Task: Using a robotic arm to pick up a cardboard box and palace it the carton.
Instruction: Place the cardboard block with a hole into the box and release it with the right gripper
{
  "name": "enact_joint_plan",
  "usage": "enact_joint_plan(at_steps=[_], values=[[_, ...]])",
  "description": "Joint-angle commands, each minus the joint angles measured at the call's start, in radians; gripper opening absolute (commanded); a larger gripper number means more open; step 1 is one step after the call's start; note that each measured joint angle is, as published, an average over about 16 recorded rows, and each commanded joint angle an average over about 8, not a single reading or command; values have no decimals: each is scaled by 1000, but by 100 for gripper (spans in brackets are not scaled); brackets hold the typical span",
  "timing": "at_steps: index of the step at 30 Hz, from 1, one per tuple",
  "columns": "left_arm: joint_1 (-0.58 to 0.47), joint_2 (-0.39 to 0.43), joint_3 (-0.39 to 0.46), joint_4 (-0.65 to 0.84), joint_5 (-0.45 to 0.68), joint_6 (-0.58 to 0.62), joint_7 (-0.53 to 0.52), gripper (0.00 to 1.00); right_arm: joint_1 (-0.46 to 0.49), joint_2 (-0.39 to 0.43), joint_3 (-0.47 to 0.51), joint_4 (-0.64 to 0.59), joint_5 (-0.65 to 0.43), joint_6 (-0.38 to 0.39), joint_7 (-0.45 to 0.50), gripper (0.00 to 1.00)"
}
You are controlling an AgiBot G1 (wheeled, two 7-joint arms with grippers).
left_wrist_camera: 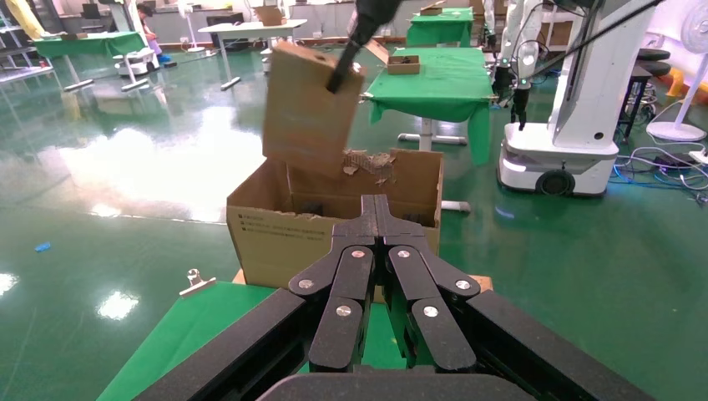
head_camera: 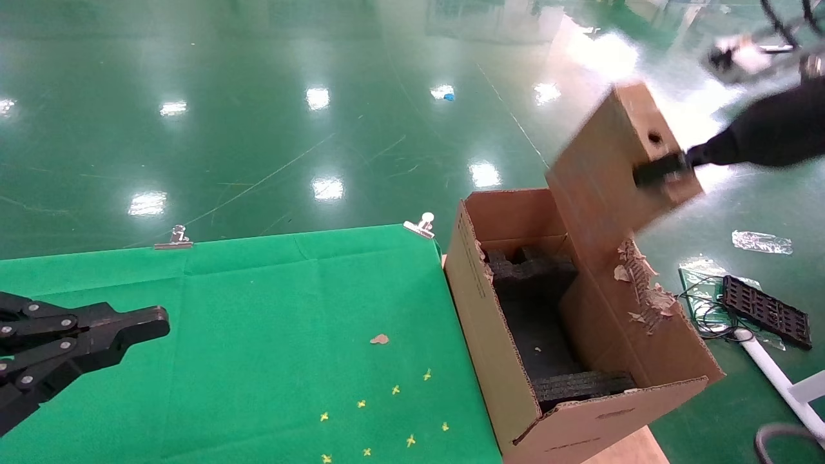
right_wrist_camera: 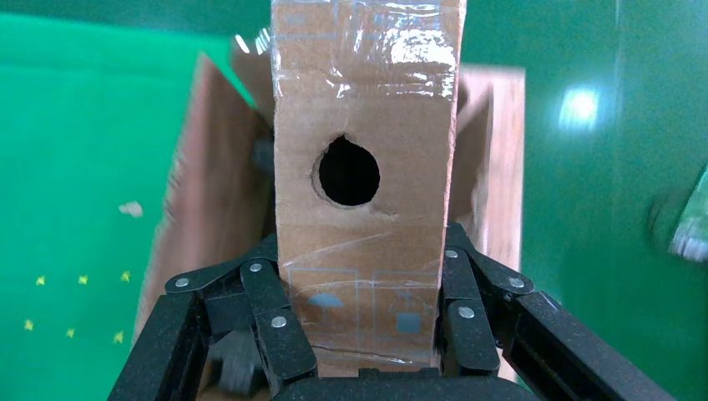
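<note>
Honestly, the right gripper (right_wrist_camera: 359, 334) is clamping the cardboard box (head_camera: 622, 161) up in the air, tilted over the carton's (head_camera: 567, 335) far right corner. That torn flap looks ready to snag the slick taped face. Left gripper (head_camera: 138, 325) is idling pinched together over the green table (head_camera: 258, 322).

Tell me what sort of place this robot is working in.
Probably a robot lab or test hall: a glossy green floor, several tables draped in green cloth, and another white wheeled robot base trailing cables.
</note>
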Motion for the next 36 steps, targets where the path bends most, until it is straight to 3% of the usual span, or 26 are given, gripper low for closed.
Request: enact_joint_plan(at_steps=[1, 3, 10, 23, 36], values=[[0, 0, 0, 0, 0, 0, 0, 87, -20, 9, -11, -30, -4, -10, 10, 0], [0, 0, 0, 0, 0, 0, 0, 100, -54, 6, -18, -62, 2, -12, 12, 0], [0, 0, 1, 0, 0, 0, 0, 100, -157, -26, -40, -169, 3, 11, 0, 0], [0, -1, 1, 0, -1, -1, 1, 100, -264, -92, -62, -299, -9, 43, -32, 0], [0, -1, 2, 0, -2, -1, 1, 100, -417, -179, -50, -422, 25, 144, -55, 0]])
